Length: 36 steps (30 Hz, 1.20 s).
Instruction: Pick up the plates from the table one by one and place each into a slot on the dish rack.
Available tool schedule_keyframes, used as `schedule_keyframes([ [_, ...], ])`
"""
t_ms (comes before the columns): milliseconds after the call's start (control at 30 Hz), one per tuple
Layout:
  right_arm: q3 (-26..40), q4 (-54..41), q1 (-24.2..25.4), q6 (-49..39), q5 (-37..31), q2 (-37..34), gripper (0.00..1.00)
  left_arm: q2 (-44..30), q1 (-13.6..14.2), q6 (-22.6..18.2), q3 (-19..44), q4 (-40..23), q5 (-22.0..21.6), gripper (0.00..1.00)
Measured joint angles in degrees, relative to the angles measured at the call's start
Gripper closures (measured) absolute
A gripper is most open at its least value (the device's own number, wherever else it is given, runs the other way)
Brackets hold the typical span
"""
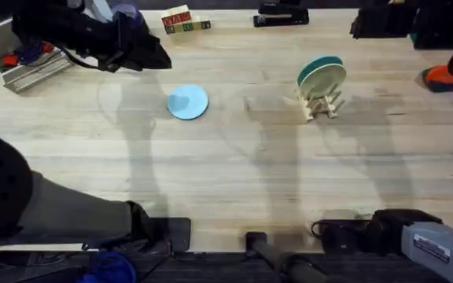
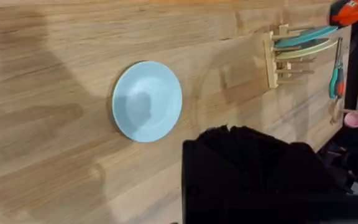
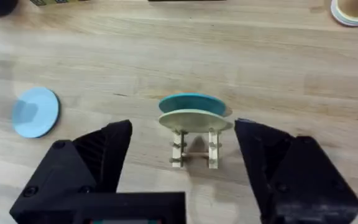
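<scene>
On table (image 1: 234, 165): one light blue plate (image 1: 188, 102); rack (image 1: 321, 104) holds two plates.

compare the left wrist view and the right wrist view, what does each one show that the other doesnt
Only the left wrist view: a pink cup and a teal-handled tool beyond the dish rack.

Only the right wrist view: the right gripper, open, with the rack standing between its black fingers, and a stack of small dishes at the table's far edge.

Both: the light blue plate lying flat on the table, and the teal plate and cream plate standing in the rack.
</scene>
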<state>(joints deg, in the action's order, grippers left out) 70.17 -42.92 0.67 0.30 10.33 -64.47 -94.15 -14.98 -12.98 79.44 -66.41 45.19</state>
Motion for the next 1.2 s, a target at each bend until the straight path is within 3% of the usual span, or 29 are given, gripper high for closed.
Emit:
schedule_keyframes([
  [333,0.0,0.0,0.0,0.0,0.0,0.0,0.007,-1.9,0.0,-1.26,-0.54,1.48,-0.7,0.959],
  [1200,0.0,0.02,0.0,0.0,-0.02,0.0,0.008,-2.61,0.0,-0.72,-14.14,14.58,-1.75,0.96],
])
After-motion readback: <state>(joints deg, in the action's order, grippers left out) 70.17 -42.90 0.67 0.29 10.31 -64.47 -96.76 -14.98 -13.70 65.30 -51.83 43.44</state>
